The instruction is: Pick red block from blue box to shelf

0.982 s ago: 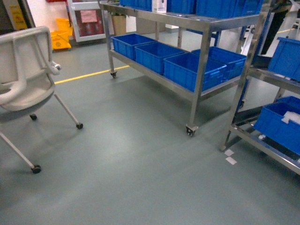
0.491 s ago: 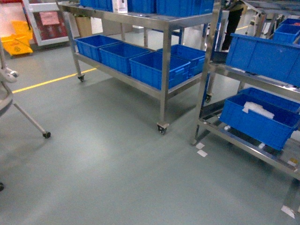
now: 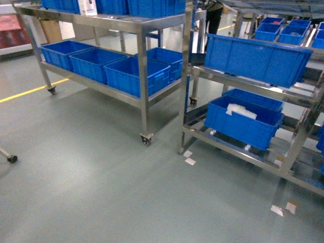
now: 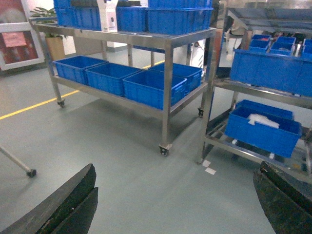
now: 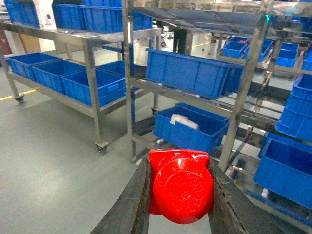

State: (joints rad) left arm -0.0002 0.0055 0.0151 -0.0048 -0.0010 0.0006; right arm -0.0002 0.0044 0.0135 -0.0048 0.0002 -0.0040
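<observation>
Shelf bkgd; rt-wrist-only red block.

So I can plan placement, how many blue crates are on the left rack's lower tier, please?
4 blue crates: three along the front, one behind the rightmost; more may be hidden.

Shiny metal, shiny plastic, dull black fingers

The red block is smooth, glossy plastic. The right hand has rough, matt black fingers. The shelf is bright shiny steel, the blue crates are ribbed plastic, and the grey floor is smooth with a soft shine.
</observation>
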